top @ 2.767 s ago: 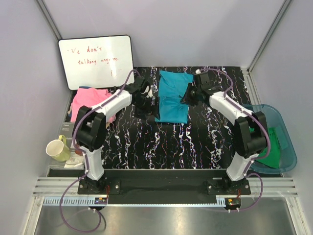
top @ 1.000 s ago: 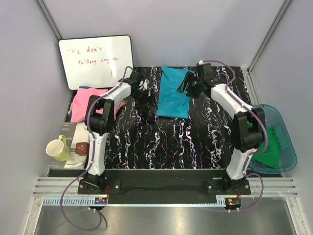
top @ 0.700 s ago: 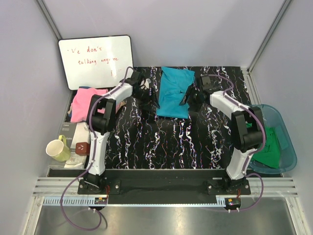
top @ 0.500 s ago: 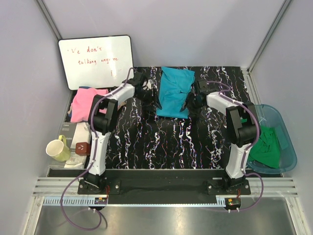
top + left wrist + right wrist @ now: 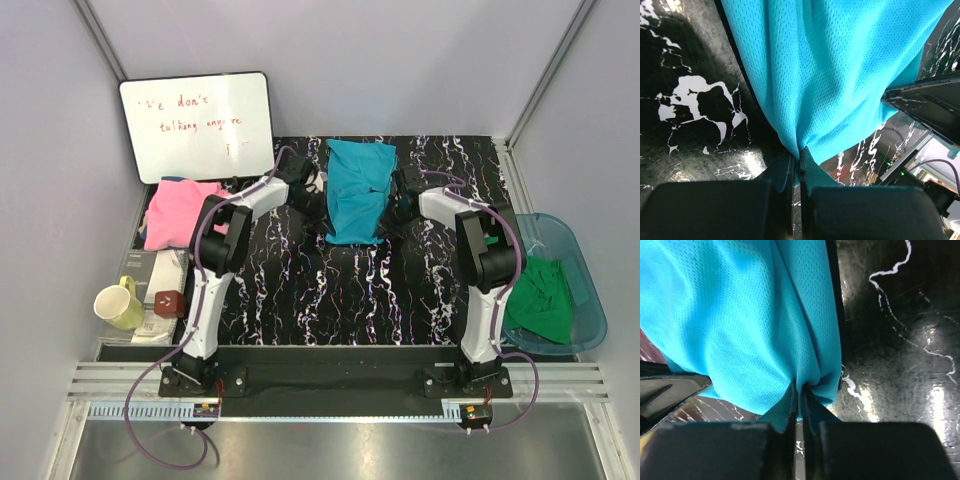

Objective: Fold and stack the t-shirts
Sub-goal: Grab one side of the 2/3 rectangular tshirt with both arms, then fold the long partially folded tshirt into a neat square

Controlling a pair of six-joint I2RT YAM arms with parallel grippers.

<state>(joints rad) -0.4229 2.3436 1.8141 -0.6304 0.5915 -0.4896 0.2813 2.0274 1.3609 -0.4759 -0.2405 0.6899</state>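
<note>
Both arms stretched far forward, low over counter (image 5: 330,290). Left claw (image 5: 313,200) pinched tight on teal t-shirt (image 5: 358,190) left edge; right claw (image 5: 393,208) clamped on right edge.

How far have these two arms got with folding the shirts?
Partway, I would judge. Seemingly done: a pink t-shirt lies set aside at the far left, though I cannot tell how neatly. In hand: the teal t-shirt, gathered into a narrow strip, is pinched at its side edges by the left hand and the right hand. Left: a green t-shirt lies crumpled in the blue tub.
</note>
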